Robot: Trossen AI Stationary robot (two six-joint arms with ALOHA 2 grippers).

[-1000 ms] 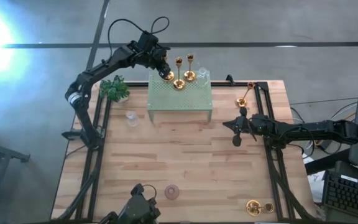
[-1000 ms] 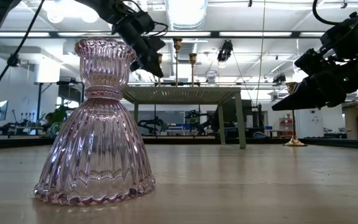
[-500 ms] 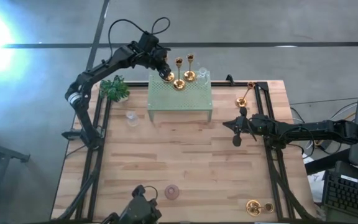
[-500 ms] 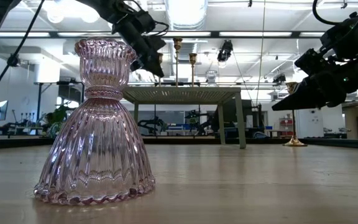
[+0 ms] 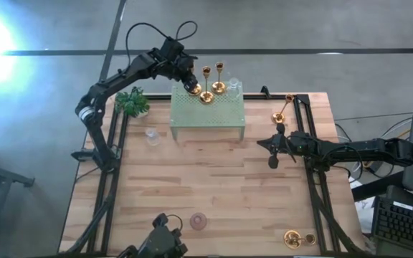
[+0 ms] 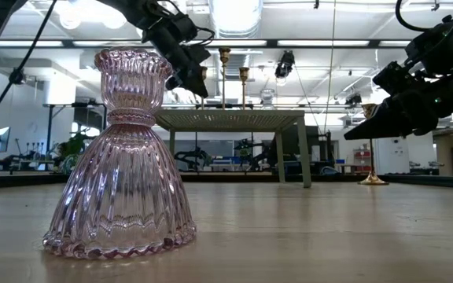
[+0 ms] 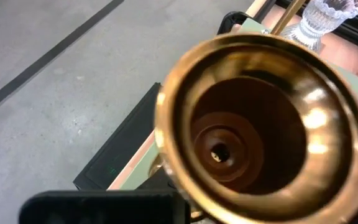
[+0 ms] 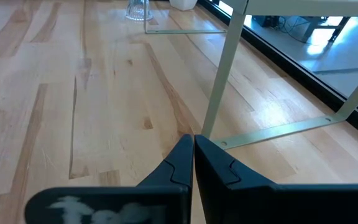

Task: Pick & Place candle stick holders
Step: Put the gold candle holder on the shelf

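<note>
Candlesticks crowd the far edge of the green mesh riser as I work the rig from afar: my left gripper hangs over the riser's far left corner, and two brass candle stick holders stand just beside it on the mesh, with a clear glass holder past them. Whether the left claw is pinching anything I cannot tell; its wrist camera is filled by the flared gold cup of a third brass holder, seen straight down its bore, so I judge that piece sits at or between the fingers.

My right gripper waits with its fingers pressed together, level with the riser's near right leg and holding nothing. Another brass holder stands just beyond it near the table's right rail, and one more lies well nearer the front edge on that side.

By my reading the job is about half done: four pieces are up on the riser and two brass ones remain on the wood. A pink ribbed glass holder and a small clear glass one also sit on the table, well apart from both claws.

The brass pieces look polished and slender, with round flat bases, thin stems and small cups, likely top-heavy and easy to tip
</note>
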